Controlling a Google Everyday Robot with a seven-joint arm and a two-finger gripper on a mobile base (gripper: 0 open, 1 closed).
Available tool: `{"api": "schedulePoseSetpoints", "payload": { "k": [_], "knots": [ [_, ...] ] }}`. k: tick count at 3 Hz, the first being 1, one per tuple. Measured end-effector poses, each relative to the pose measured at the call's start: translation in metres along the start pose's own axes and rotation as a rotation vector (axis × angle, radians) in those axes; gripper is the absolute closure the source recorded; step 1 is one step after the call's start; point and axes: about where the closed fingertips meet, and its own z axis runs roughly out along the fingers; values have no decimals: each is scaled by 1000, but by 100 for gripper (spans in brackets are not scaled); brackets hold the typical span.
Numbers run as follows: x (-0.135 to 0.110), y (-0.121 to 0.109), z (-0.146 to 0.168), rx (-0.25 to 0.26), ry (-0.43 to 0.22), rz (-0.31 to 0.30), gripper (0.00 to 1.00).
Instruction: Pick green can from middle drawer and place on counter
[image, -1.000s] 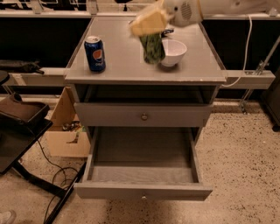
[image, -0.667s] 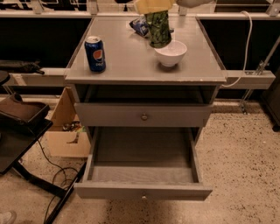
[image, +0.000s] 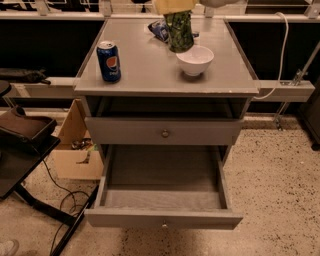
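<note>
The speckled floor (image: 275, 190) filled the lower part of the camera view, and on it stood the grey cabinet whose flat top, the bench (image: 145, 70), carried everything of note. Below the bench the upper drawer (image: 200, 131) stood partly open, its small round knob (image: 165, 133) in the centre of the front. Beneath that the middle drawer (image: 200, 219) was pulled well out toward the camera, its grey inner floor fully on show. To the left of the cabinet a cardboard box (image: 75, 155) stood on the floor just beside the cabinet's side, with a black cable (image: 60, 195) looping across the floor in front of it. A white cable (image: 285, 45) hung down past the bench's right edge.

On the bench a white bowl (image: 195, 60) sat right of centre, and a blue Pepsi can (image: 109, 61) stood upright near the left edge, well apart from the bowl. The green can (image: 179, 32) was at the back of the bench, just behind the bowl and beside a crumpled blue bag (image: 159, 30) on its left. It was roughly upright, and whether its base touched the surface could not be told. The gripper (image: 174, 6) hung directly over it at the top edge of the view, its yellowish fingers (image: 167, 6) clasped on the can's upper end so that the silver top was hidden.
</note>
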Motion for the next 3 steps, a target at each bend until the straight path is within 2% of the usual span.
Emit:
{"api": "schedulePoseSetpoints", "payload": {
  "k": [1,2,3],
  "knots": [
    [-5,-45,24,43,-49,37,100],
    [-4,-111,59,122,-115,100,100],
    [12,-167,92,197,-152,132,100]
  ]
}}
